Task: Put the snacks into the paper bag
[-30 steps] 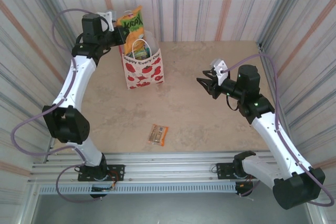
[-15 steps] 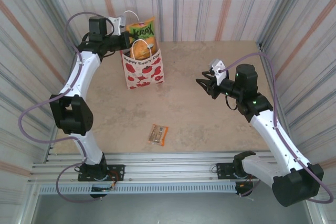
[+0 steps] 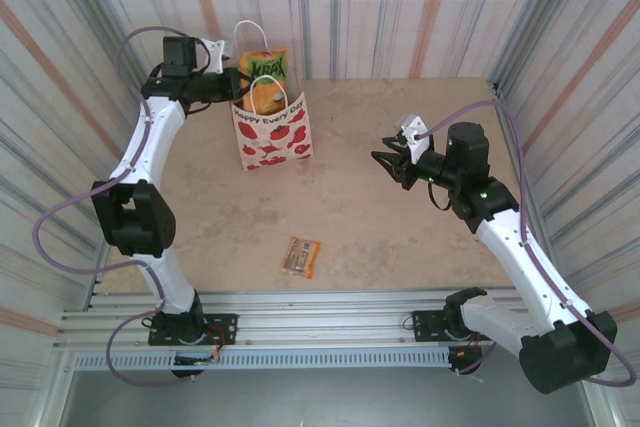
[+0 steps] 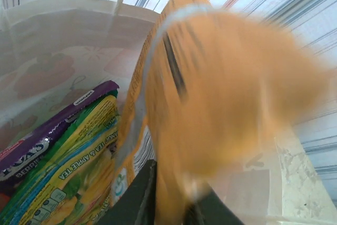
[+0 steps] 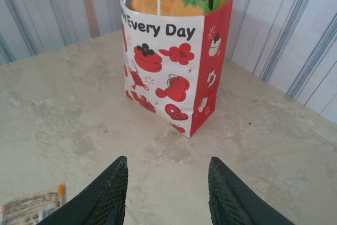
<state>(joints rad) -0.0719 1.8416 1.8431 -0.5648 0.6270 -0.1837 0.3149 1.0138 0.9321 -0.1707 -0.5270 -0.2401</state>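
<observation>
- My left gripper [image 3: 236, 84] is just opening on the flat orange foil packet with the green label [image 3: 265, 67]. In the left wrist view my two dark fingers [image 4: 143, 193] are at its lower edge.
- Change: a second ago I held this packet high and tilted, above and behind the bag. It now stands nearly upright, with its lower part inside the mouth of the white paper gift bag printed with red tomatoes [image 3: 272, 132].
- Meaning: I judge this to be the insertion step, nearly done. The packet is only now being released, and its green top shows above the rim in the right wrist view.
- The bag stands upright towards the back of the beige stone-patterned table [image 3: 400, 237], one white loop handle raised. Its mouth is open.
- Inside, against the bag's wall [image 4: 52, 61], lie a purple packet [image 4: 47, 140] and a green-and-yellow packet [image 4: 73, 183]. The orange packet [image 4: 226, 93] is blurred there.
- My right gripper [image 3: 388, 162] hangs over mid-table with jaws wide and empty, much as it did a second ago.
- The small brown-orange bar [image 3: 302, 256] lies flat near the front edge, unmoved and well apart from the bag. By my estimate it is the last snack left outside.
</observation>
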